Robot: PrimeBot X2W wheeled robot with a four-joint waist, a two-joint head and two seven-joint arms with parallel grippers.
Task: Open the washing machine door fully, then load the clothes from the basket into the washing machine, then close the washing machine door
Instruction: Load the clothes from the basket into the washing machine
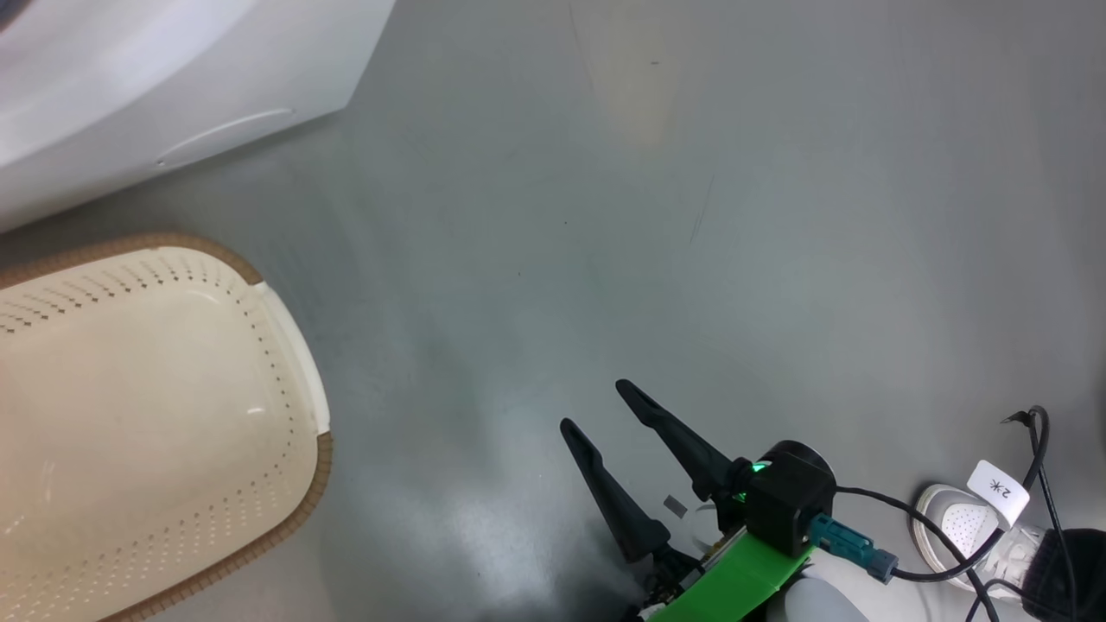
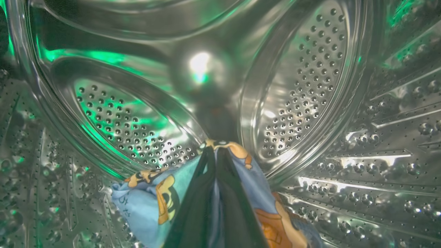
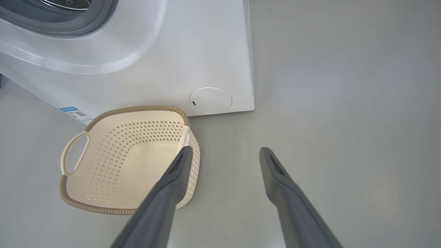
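Observation:
In the left wrist view my left gripper [image 2: 215, 148] is deep inside the washing machine's steel perforated drum [image 2: 303, 86], shut on a light-blue garment [image 2: 144, 196] with orange cartoon prints. The white washing machine [image 3: 193, 51] shows its grey gasket [image 3: 69, 24], round flap [image 3: 210, 100] and blue sticker [image 3: 74, 113]. In front of it stands the cream basket [image 3: 137, 162] with its brown rim, and nothing lies in it [image 1: 155, 406]. My right gripper [image 1: 594, 404] hangs open over the bare floor to the basket's right [image 3: 225, 150]. The door is out of view.
A person's white shoe [image 1: 959, 527] stands at the lower right, close to my right wrist. A black cable [image 1: 950, 553] with a white tag runs from the wrist past it. Grey floor [image 1: 691, 216] stretches right of the machine's corner [image 1: 130, 78].

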